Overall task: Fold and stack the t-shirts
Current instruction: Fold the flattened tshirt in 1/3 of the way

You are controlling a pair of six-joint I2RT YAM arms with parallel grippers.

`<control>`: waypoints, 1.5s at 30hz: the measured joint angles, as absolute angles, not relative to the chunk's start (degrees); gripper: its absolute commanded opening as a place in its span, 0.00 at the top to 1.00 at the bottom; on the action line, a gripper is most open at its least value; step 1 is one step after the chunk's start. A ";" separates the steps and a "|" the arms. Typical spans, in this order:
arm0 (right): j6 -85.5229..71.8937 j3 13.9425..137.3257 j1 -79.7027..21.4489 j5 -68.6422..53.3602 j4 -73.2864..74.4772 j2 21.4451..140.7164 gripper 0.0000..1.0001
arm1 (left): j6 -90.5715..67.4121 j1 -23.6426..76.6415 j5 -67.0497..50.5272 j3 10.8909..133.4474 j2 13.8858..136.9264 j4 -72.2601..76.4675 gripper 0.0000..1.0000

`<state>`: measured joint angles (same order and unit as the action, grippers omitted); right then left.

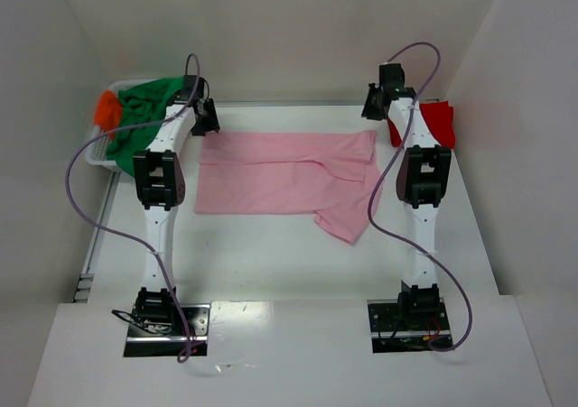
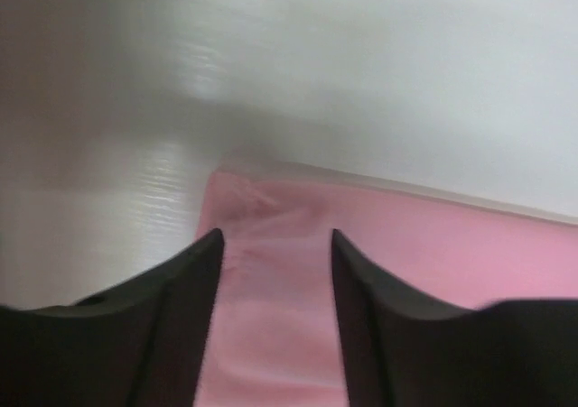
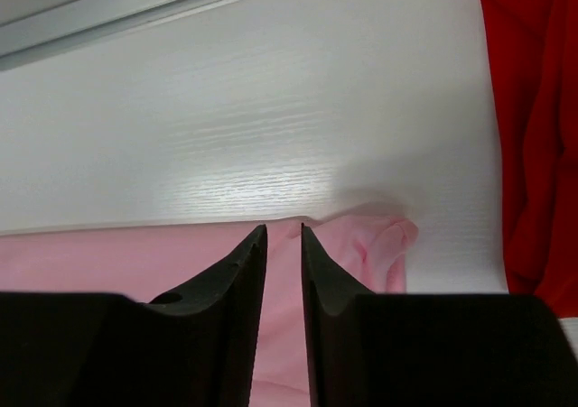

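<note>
The light pink t-shirt point(image 1: 284, 174) lies folded flat across the middle of the table, one sleeve sticking out at its near right. My left gripper point(image 1: 209, 118) is at the shirt's far left corner, open, with pink cloth point(image 2: 275, 290) under the gap between its fingers. My right gripper point(image 1: 375, 109) is at the far right corner, its jaws slightly open above the edge of the pink shirt point(image 3: 284, 272). The red shirt point(image 1: 440, 123) lies at the far right and also shows in the right wrist view point(image 3: 533, 127). The green shirt point(image 1: 144, 109) and the orange shirt point(image 1: 107, 109) lie in a basket.
A white basket point(image 1: 97, 154) stands at the far left, off the table's corner. White walls close in the back and both sides. A metal rail point(image 3: 135, 14) runs along the far edge of the table.
</note>
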<state>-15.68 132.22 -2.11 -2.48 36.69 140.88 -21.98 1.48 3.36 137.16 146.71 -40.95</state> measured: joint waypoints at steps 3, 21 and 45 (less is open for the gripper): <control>-15.86 132.11 -2.11 -3.97 36.91 138.54 0.34 | -20.67 2.35 2.09 137.21 144.57 -41.04 0.28; -27.68 68.14 -2.11 -8.75 30.02 90.80 0.09 | -21.80 4.67 -9.74 88.68 103.61 -32.99 0.03; -34.02 58.70 -4.12 -11.62 21.65 88.55 0.53 | -22.61 6.02 -27.53 74.70 100.79 -24.36 0.07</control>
<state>-34.02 58.70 -4.12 -11.62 21.65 88.55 -22.61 6.02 -27.53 74.70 100.79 -24.36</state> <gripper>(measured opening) 0.348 0.931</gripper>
